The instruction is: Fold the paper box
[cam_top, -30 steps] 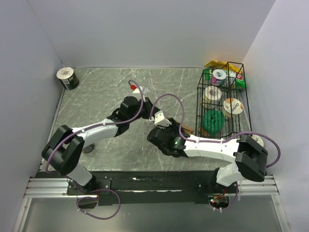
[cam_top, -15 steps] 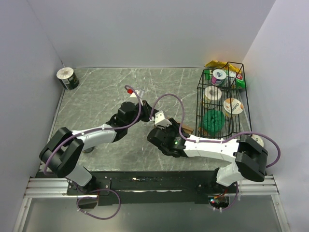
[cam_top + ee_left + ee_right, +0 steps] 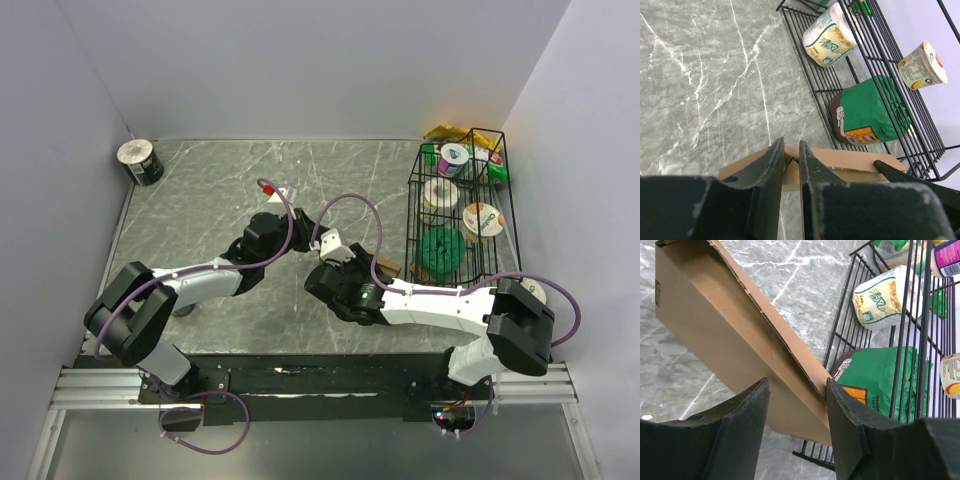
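- your left gripper (image 3: 791, 146) is clenched on an edge of the paper box (image 3: 850, 167).
- your right gripper (image 3: 796, 387) is released, fingers spread across the box's side.
- the box is held above the table (image 3: 700, 75), just beside the wire basket (image 3: 926, 315).

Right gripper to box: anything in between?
Nothing visible. In the right wrist view the box lies directly in the gap of the open right gripper, with its upper edge running up to one finger. The basket stands beyond the box, not between them.
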